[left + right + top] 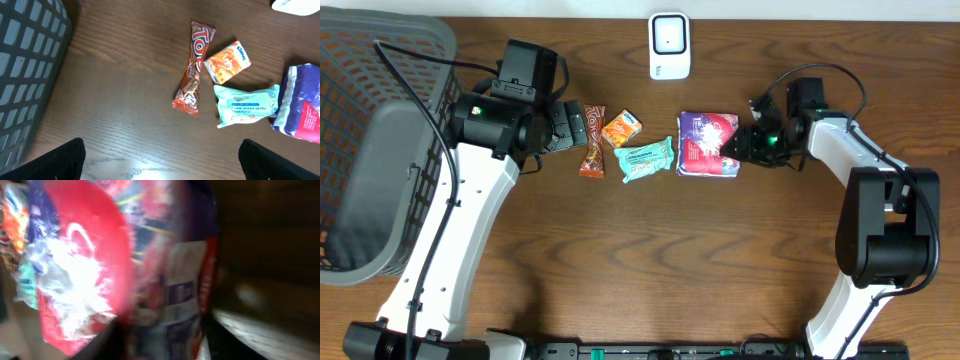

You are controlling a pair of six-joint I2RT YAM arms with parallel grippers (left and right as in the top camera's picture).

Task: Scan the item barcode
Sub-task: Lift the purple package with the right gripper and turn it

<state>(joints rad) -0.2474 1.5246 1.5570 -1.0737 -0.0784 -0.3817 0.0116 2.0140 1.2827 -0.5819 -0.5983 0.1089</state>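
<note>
**A:** What is found at the far left?

**B:** A grey basket (415, 40) is set at the left end of the wooden table (650, 260). Just to its right the left gripper (566, 125) is held high over the wood. Its fingers (65, 160) are spread wide apart, and nothing is caught between them.

**A:** And what is laid out in front of it?

**B:** A row of items. A chocolate bar (592, 140) is placed first, close to that gripper. An orange pack (621, 128) is seen just beside it, and below that a teal tissue pack (647, 158) lies at a tilt. A white barcode scanner (669, 45) is stood farther back, apart from the row.

**A:** Where is the item to be scanned?

**B:** A purple-and-red packet (708, 143) is laid flat on the table at the right end of the row, in front of the scanner and well apart from it.

**A:** How is it being handled?

**B:** The right gripper (740, 146) is placed at the packet's right edge. In the wrist view the packet is shown blurred and filling the space between the fingers. Whether it is clamped cannot be told.
</note>
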